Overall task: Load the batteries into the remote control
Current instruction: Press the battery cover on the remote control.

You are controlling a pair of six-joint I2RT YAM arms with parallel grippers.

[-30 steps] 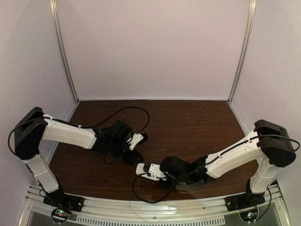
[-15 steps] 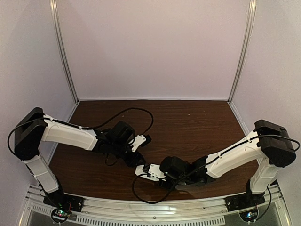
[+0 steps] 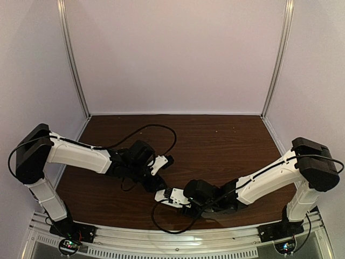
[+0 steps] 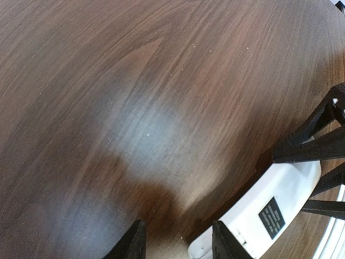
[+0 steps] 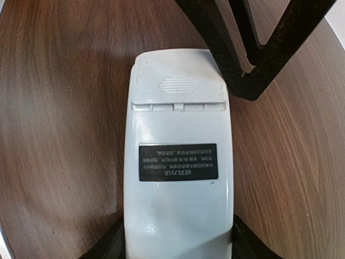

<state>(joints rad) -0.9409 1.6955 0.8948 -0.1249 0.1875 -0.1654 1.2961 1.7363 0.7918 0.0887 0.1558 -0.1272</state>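
1. One white remote control (image 5: pixel 178 127) lies back-up on the dark wooden table (image 4: pixel 135 108), toward 6 o'clock in the overhead view, its ribbed battery cover (image 5: pixel 178 86) in place.
2. Right gripper (image 5: pixel 176 234) clamps the remote's sides.
3. Left gripper (image 4: pixel 179 243), jaws apart and empty, hovers at the remote's 1 o'clock in the right wrist view.

Remote control (image 5: pixel 178 216) white; black label (image 5: pixel 178 162) with white print; ribbed oval patch (image 5: pixel 178 84) upper centre. Desk (image 5: pixel 59 108) dark brown woodgrain. Left hand (image 4: pixel 180 243), right hand (image 5: pixel 178 245) black.
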